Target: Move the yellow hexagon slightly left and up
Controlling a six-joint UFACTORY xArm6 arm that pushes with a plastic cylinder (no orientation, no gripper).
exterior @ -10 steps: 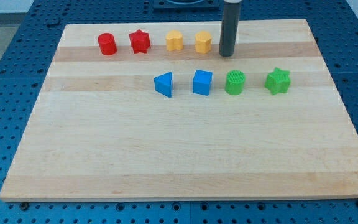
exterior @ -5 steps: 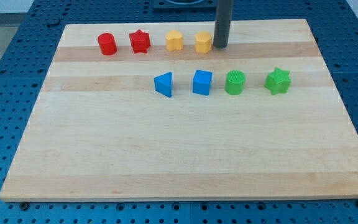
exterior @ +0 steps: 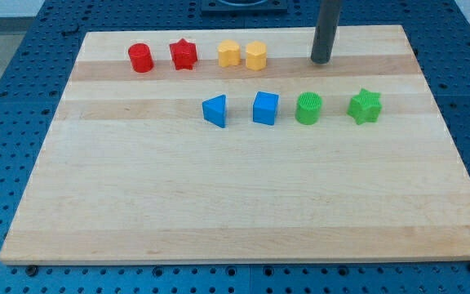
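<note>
The yellow hexagon (exterior: pixel 256 55) sits near the view's top of the wooden board (exterior: pixel 243 204), close beside another yellow block (exterior: pixel 228 53) on its left. My tip (exterior: pixel 321 60) stands to the hexagon's right, well apart from it and touching no block. It is above the green cylinder (exterior: pixel 308 108).
A red cylinder (exterior: pixel 140 58) and a red star (exterior: pixel 183 55) share the top row at the left. Below lie a blue triangle (exterior: pixel 215 110), a blue cube (exterior: pixel 265 108) and a green star (exterior: pixel 365 106). Blue perforated table surrounds the board.
The hexagon has shifted left, now nearly against the other yellow block. My tip had moved against its right side, then pulled away to the right.
</note>
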